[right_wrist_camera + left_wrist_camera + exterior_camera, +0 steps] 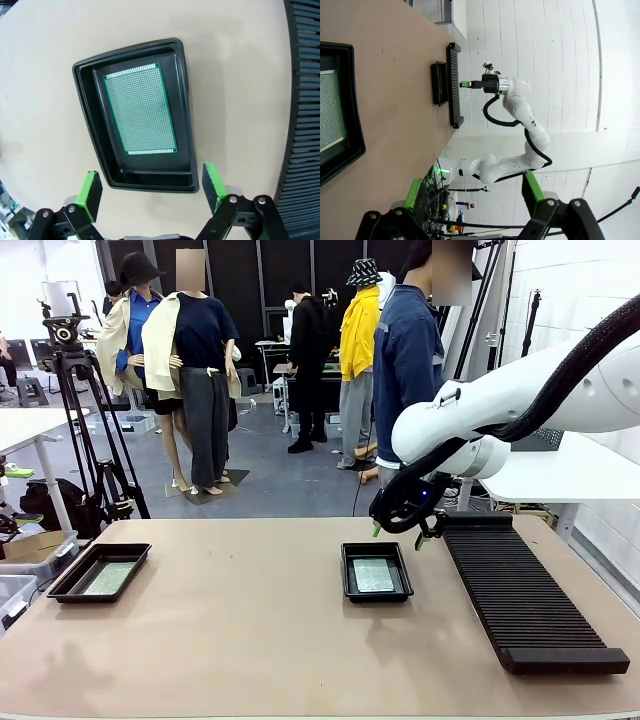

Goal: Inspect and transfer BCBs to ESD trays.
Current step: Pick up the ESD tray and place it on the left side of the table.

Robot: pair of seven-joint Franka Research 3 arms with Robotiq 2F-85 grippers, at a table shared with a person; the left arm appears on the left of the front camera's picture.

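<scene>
Above the middle ESD tray the right gripper hung released, empty. A BCB lay flat inside. Left gripper also spread wide.

A long ribbed black slotted rack lay on the right side of the light brown tabletop, running from the far edge toward the near edge — its ribs showed as a dark band along the right side of the right wrist view. Beyond the tabletop, a mannequin in a dark blue jacket stood at the far side. A black camera tripod stood on the grey floor at the left — cardboard and plastic boxes sat near its feet.
</scene>
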